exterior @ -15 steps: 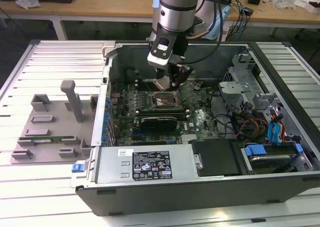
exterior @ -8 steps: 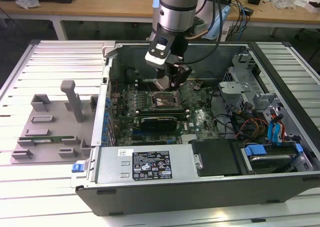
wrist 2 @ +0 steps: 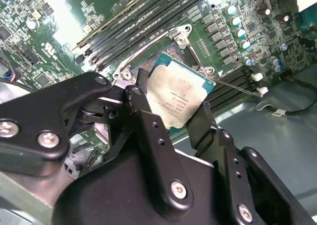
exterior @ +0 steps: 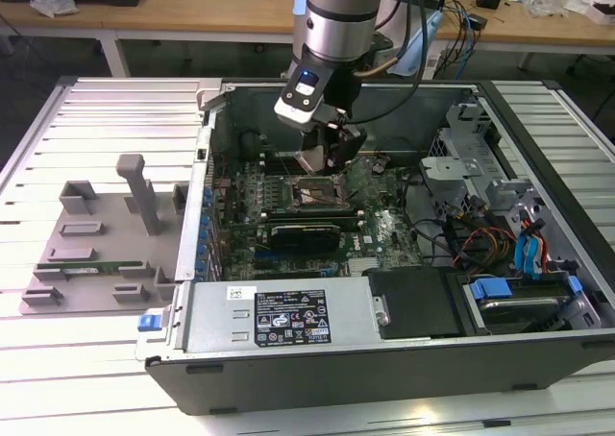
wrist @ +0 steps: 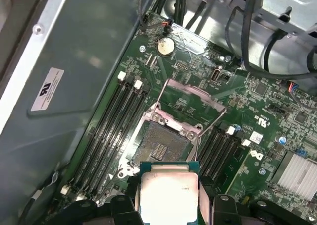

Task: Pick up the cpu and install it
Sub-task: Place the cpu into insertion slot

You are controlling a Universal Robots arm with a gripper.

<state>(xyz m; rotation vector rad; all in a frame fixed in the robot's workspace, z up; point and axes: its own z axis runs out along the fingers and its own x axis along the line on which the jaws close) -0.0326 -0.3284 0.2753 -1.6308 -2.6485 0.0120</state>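
An open computer case (exterior: pixel 384 369) lay on its side on a pale slatted table (exterior: pixel 86 109). Inside sat a green motherboard (exterior: pixel 240 196). Its socket (wrist: pixel 161 145) stood bare, with the metal load plate (wrist: pixel 190 98) swung up (a frame with an open middle). Black memory slots (wrist: pixel 111 131) ran along both sides of the socket, and a coin battery (wrist: pixel 165 46) sat nearby. A grey moulded fixture (exterior: pixel 96 234) rested on the table at the exterior view's left.

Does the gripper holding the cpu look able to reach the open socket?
Probably yes: the gripper holds the cpu close to the socket, its metal frame is swung open, and nothing lies between them.
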